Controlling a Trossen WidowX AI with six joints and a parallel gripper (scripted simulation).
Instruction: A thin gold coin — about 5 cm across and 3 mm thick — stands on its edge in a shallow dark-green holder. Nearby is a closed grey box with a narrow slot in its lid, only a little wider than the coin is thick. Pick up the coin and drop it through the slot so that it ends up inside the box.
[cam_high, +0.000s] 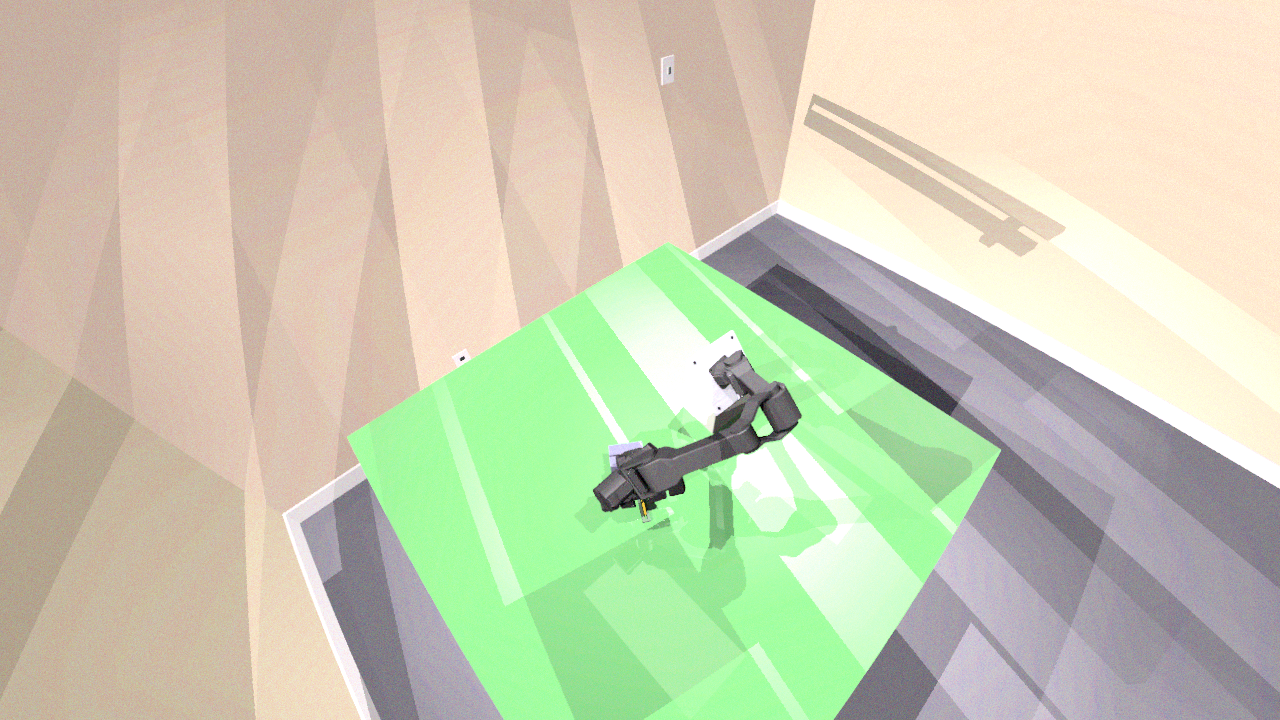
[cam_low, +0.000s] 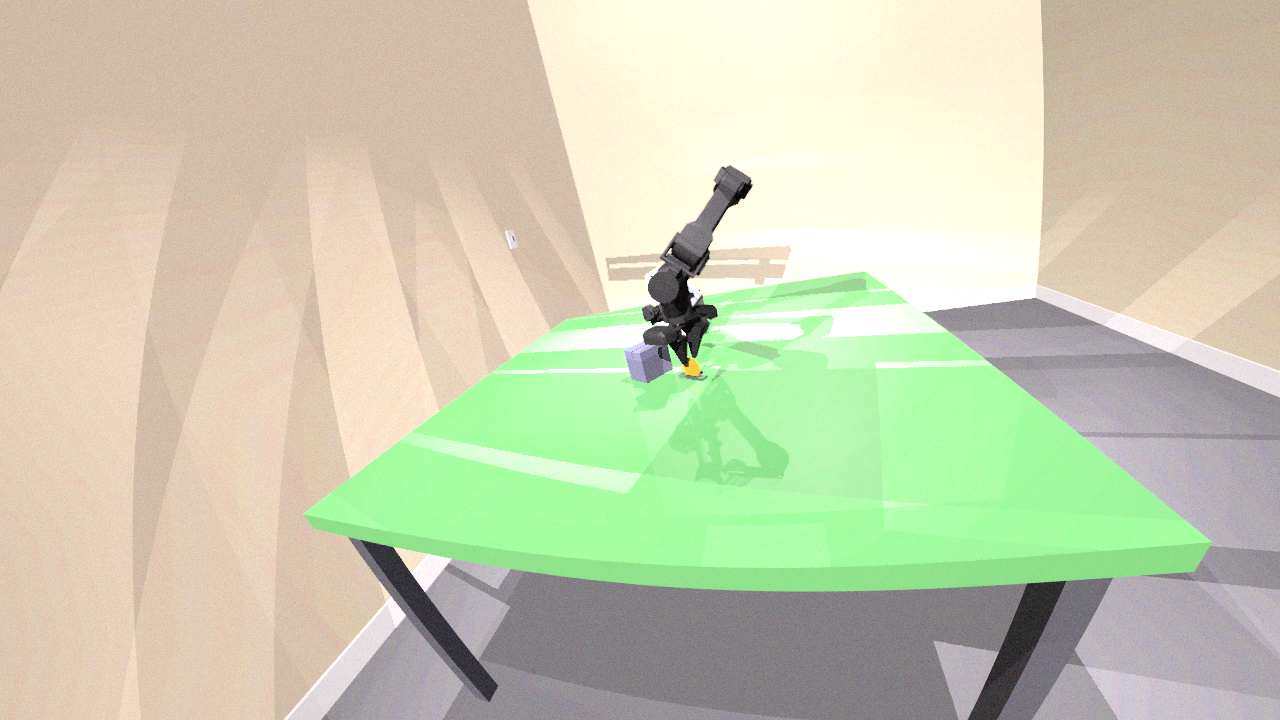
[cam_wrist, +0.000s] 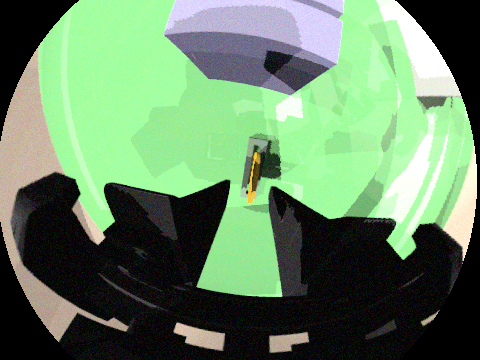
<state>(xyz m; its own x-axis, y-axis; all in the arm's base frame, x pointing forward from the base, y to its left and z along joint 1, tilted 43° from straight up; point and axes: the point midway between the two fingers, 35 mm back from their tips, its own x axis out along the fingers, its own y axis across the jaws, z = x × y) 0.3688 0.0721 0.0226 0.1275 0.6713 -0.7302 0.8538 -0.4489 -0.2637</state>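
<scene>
- Here, in wrist view: gold coin (cam_high: 643, 507) (cam_low: 691, 367) (cam_wrist: 251, 190) on edge in holder (cam_high: 646, 519) (cam_low: 695, 377) (cam_wrist: 258, 141).
- Toward twelve o'clock: grey box (cam_high: 624, 449) (cam_low: 643, 363) (cam_wrist: 250, 20).
- Toward six: gripper (cam_high: 644, 502) (cam_low: 690, 359) (cam_wrist: 250, 188), partly open, holding nothing.

Green table (cam_high: 501, 465) (cam_low: 805, 528) (cam_wrist: 100, 125), dark legs (cam_low: 425, 617); 2 white wall plates (cam_high: 667, 69) (cam_low: 511, 239), (cam_high: 460, 358) in top view; grey floor (cam_high: 1011, 573) (cam_low: 1199, 483).

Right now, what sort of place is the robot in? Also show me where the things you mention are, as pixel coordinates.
Probably a plain indoor room for robot practice: a black jointed robot arm (cam_high: 707, 450) (cam_low: 707, 214) over a bright green table (cam_high: 501, 465) (cam_low: 537, 501), beige walls (cam_high: 313, 179) (cam_low: 268, 134).
</scene>
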